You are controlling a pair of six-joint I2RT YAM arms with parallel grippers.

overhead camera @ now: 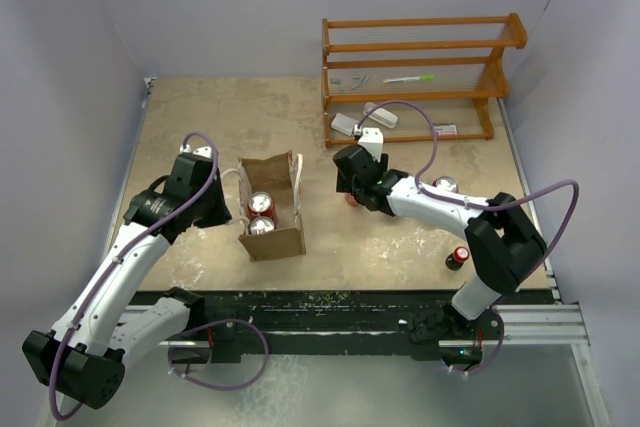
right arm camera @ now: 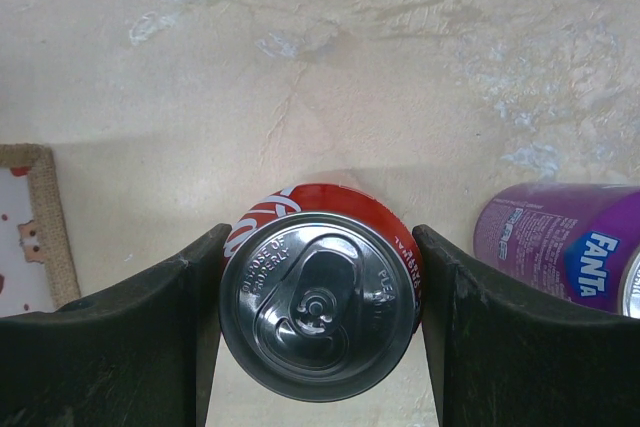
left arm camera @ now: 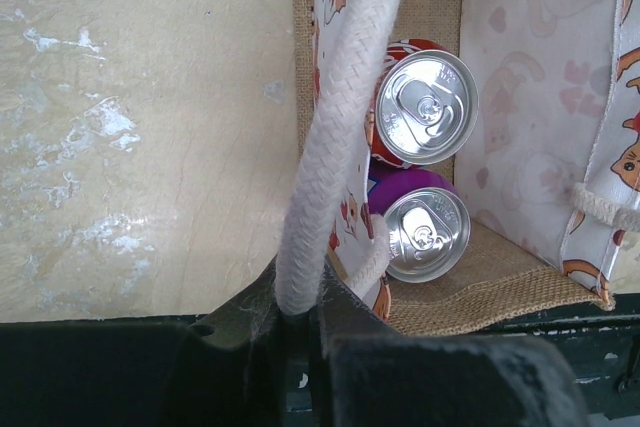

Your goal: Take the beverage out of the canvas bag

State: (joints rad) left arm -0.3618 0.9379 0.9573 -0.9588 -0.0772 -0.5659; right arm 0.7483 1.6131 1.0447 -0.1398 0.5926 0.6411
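1. Nearest the arm bases, on the right, a small red-topped container [overhead camera: 458, 255] stands on the bench [overhead camera: 400, 247] just beside the right arm's elbow. It is too small to tell what it is.
2. The canvas bag [overhead camera: 275, 244] stands upright close to the bench's near edge, left of centre, with its mouth open upward. It has a tan weave outside and a pale cat-print lining.
3. Two cans stand upright and touching inside the bag. The purple-sided can [left arm camera: 425, 234] is at the near end and the red-sided can [left arm camera: 425, 107] is right behind it. Both tabs lie flat.
4. The left fingers [left arm camera: 250, 327] are pressed together on the white rope handle [left arm camera: 330, 147] of the bag's left wall. They pinch the rope where it loops outside the rim.
5. To the right of the bag and apart from it, the right fingers [right arm camera: 170, 327] clamp the loose red can [right arm camera: 320, 307], one finger against each side. This can is upright and outside the bag. I cannot tell whether it rests on the bench or hangs just above it.
6. A purple Fanta can [right arm camera: 560, 247] stands on the bench near the clamped can, on its right, and does not touch it.
7. Farthest back, a wooden rack [overhead camera: 420, 47] stands at the right rear by the wall. A green pen [overhead camera: 410, 78] lies on a middle shelf and a few white items [overhead camera: 350, 125] lie at its foot.
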